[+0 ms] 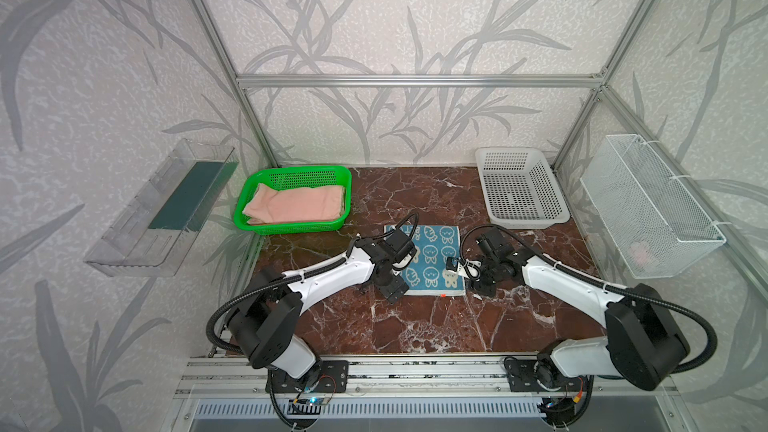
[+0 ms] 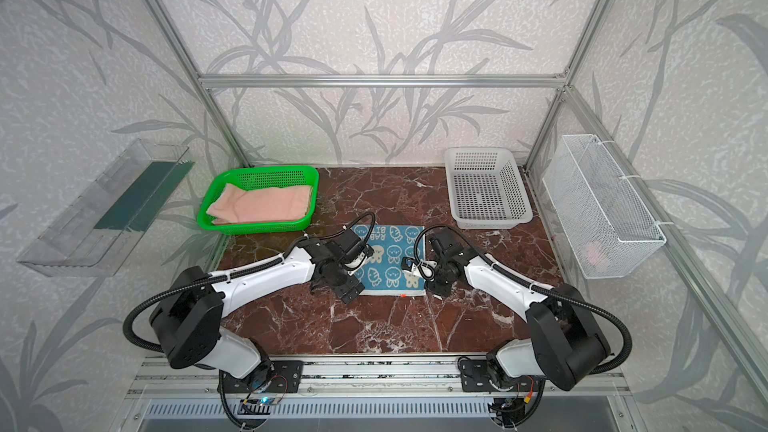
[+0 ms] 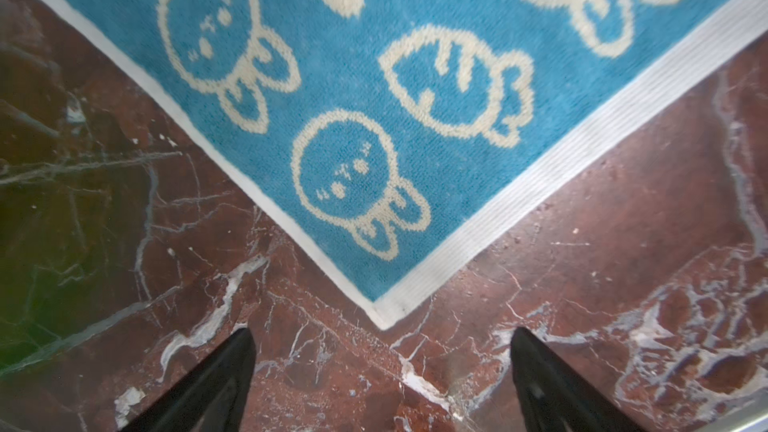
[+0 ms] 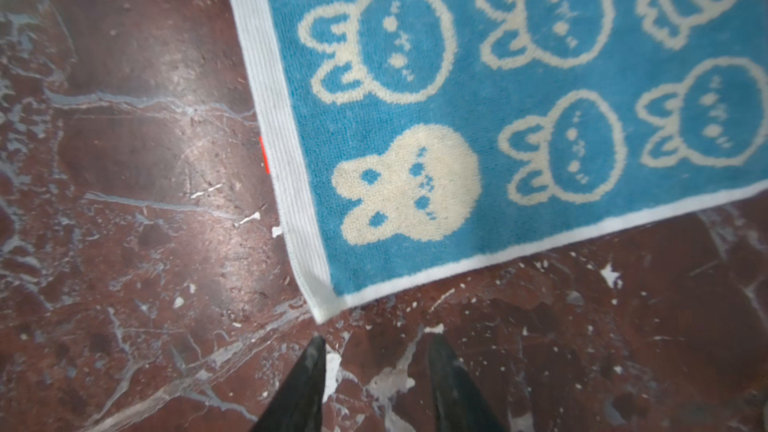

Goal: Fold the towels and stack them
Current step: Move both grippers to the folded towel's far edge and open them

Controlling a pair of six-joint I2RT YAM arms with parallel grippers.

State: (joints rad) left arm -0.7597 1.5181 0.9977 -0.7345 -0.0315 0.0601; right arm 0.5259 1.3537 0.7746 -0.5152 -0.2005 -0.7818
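While hovering low over the red marble table (image 1: 415, 326), flanking the teal towel (image 1: 432, 259) on 2 sides, close in. Over to the left gripper (image 3: 382, 338) first: thrown wide, fully released, clutching nothing, just bare marble between the 2 black fingers (image 3: 216, 380). Right ahead of those tips, almost touching, 1 white-hemmed corner of the towel, flat on the table. Now the right gripper (image 4: 377, 338): parted too, though narrower than the left, and empty, with only marble in the gap. Just beyond its tips, another hemmed corner of the same towel, also flat, and further along that hem a tiny red tag (image 4: 264, 155). Between the 2 grippers, then, the whole teal cloth: spread out, unfolded, white rabbit faces up. Well beyond the left gripper, toward the back wall, the pink towel (image 1: 295, 203), folded and tucked inside the green basket (image 1: 291, 227). Well beyond the right gripper, also at the back, a white basket (image 1: 550, 197). Farther out past the right arm, on the side wall, a white wire basket (image 1: 648, 218); past the left arm, a clear tray (image 1: 137, 226) on the opposite wall.
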